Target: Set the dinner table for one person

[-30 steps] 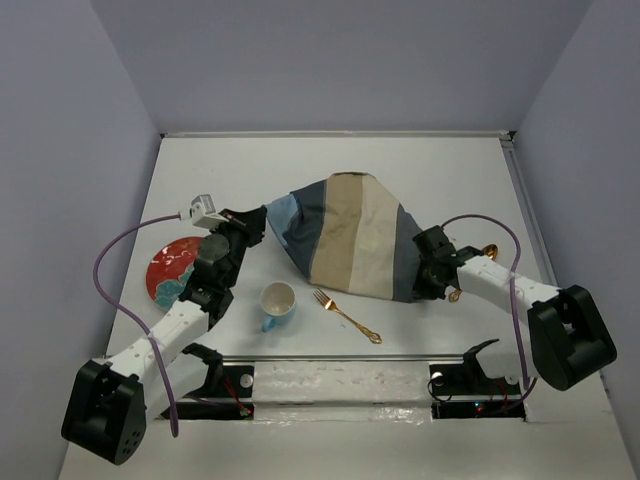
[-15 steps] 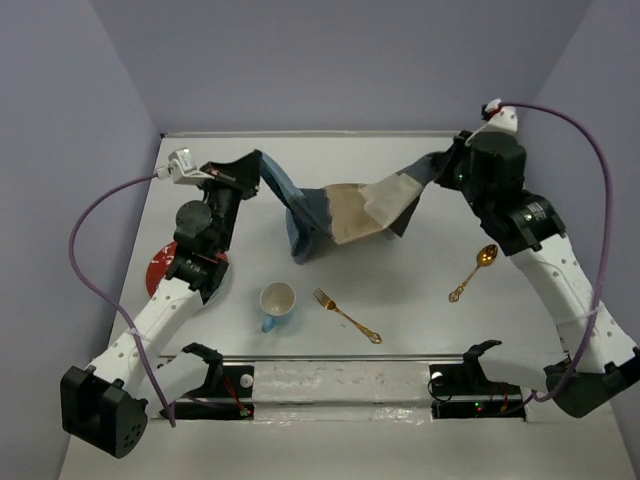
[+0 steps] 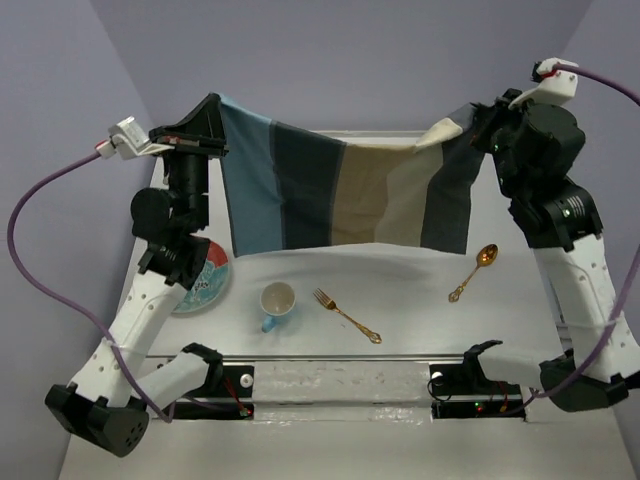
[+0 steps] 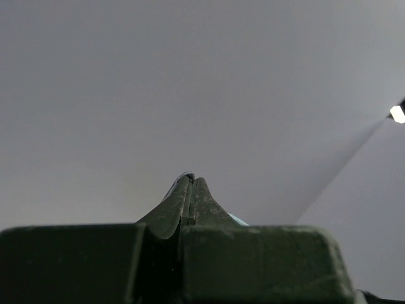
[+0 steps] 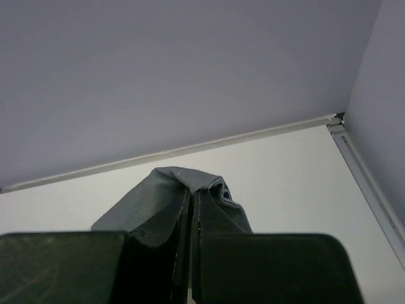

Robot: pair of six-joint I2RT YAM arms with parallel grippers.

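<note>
The striped placemat [image 3: 345, 188], blue, tan and grey, hangs stretched between both grippers above the far half of the white dinner table [image 3: 400, 300]. My left gripper [image 3: 212, 108] is shut on its blue corner; the left wrist view shows the fingers [image 4: 190, 190] pressed together with a sliver of blue cloth. My right gripper [image 3: 470, 118] is shut on the grey corner [image 5: 190, 183]. On the table lie a red plate [image 3: 205, 280], a blue cup [image 3: 277, 303], a gold fork [image 3: 347, 315] and a gold spoon [image 3: 473, 270].
Grey walls close in the table at the back and sides. A silver rail [image 3: 350, 375] with the arm bases runs along the near edge. Purple cables [image 3: 40, 260] loop off both arms.
Both grippers have risen and spread apart, lifting the placemat off the table and pulling it from a crumpled heap into a flat hanging sheet. The red plate shows more.
</note>
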